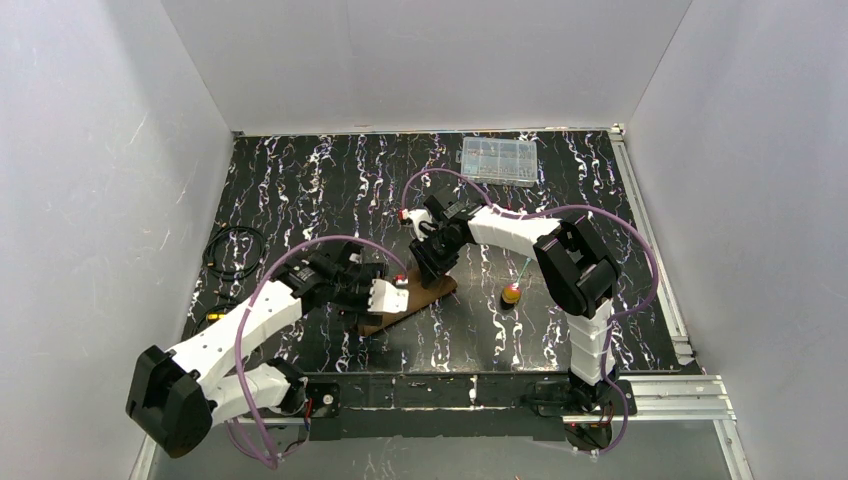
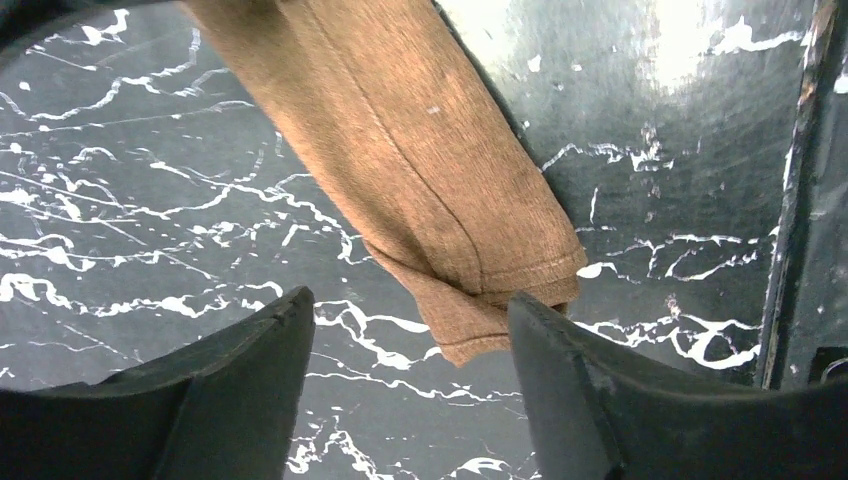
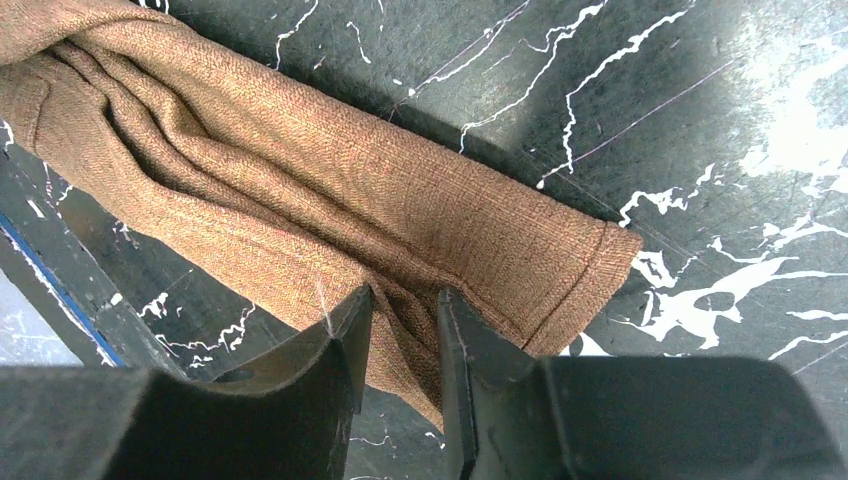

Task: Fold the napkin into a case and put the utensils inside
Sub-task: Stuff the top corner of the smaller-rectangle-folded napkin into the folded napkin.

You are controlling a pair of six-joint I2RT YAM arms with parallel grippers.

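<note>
**Two pincers meet over a folded napkin**

We see a black, white-veined worktop (image 1: 300, 180) inside pale walls, with both arms reaching to its middle. The brown napkin (image 1: 428, 294) lies there, folded into a long narrow band that runs diagonally and rests flat on the surface.

The left pincer (image 2: 410, 305) sits at the band's near end. Its jaws stand wide apart, and in the left wrist view a hemmed corner of the napkin (image 2: 420, 150) lies on the worktop between its dark fingers (image 2: 250, 380), gripped by neither.

The right pincer (image 3: 400, 300) is at the far end, its fingers (image 3: 330, 370) a narrow gap apart over the long edge of the napkin (image 3: 300, 190). We cannot tell whether a fold is pinched between them.

A clear plastic compartment box (image 1: 498, 160) sits near the back wall, well apart from the cloth. Its compartments look empty.

A coil of black cable (image 1: 232, 252) lies by the left wall.

The gold-orange-headed utensil (image 1: 511, 293) lies right of the napkin, apart from it and close to the right arm, its thin handle pointing away towards the back.
</note>
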